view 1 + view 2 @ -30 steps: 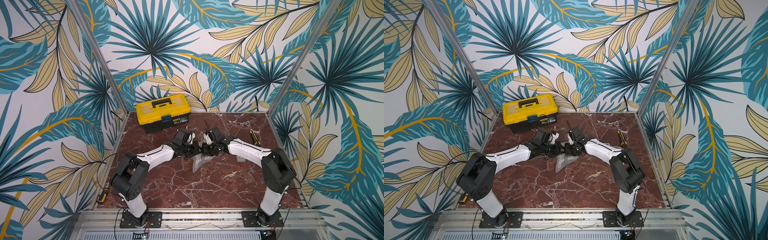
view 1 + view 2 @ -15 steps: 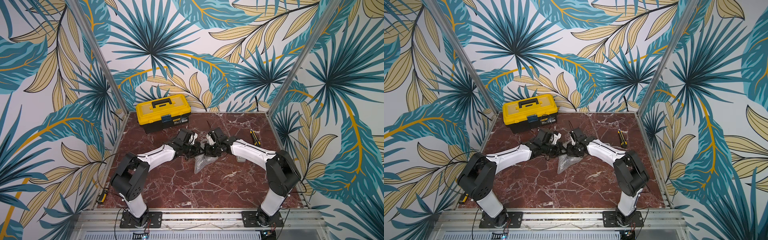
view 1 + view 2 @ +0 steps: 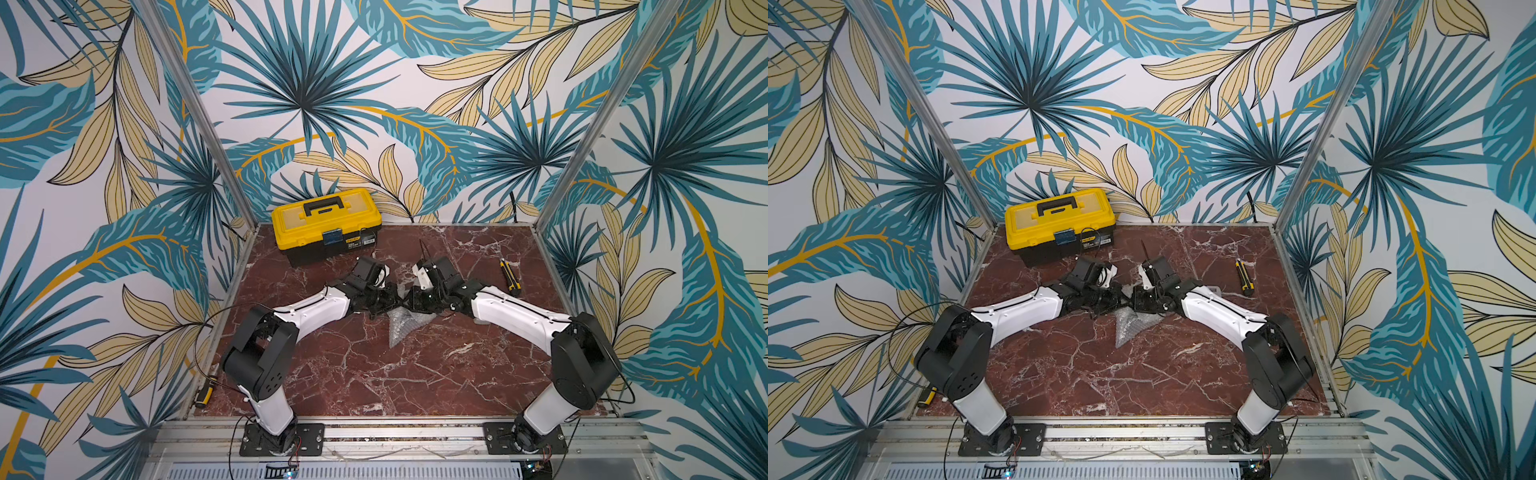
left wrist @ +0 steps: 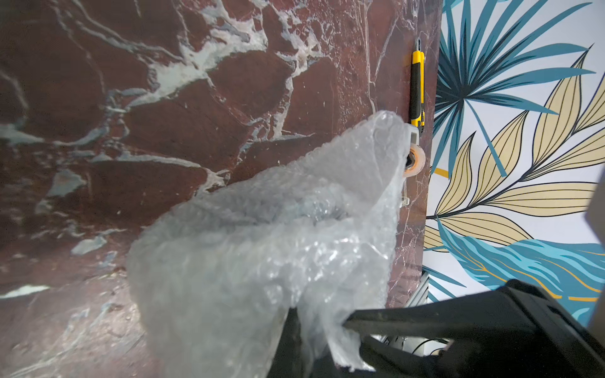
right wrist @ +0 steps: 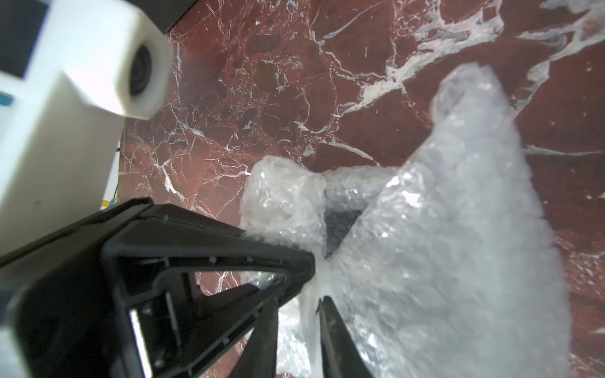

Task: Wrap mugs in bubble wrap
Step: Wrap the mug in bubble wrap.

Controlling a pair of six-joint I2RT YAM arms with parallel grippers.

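Starting at the front of the bench (image 3: 353,382): the bubble wrap (image 3: 404,329) sits about mid-bench, right between the two arms. It's bunched into a cone-ish bundle. Its long axis runs from the hands toward the front edge, with the pointy tail aimed at the near side and drifting a bit toward the left arm. The fat end is where both hands meet.

The left hand (image 4: 352,333) is clamped tight on a gathered corner of the wrap. The right hand (image 5: 299,306) is narrow with a fold of film between its fingers, so I read it as pinching too, though I can't tell how firmly. My guess is they're drawing the loose edges together over what's inside so the bundle doesn't spring open.

A dark patch (image 5: 340,225) shows through a gap in the folds. It's probably the mug, but I can't swear to it, and in both top views it's hidden.

Further back, a tape dispenser (image 4: 414,160) and a yellow utility knife (image 3: 509,274) lie on the right arm's side, apart from the wrap. The yellow toolbox (image 3: 326,224) sits shut against the back wall.
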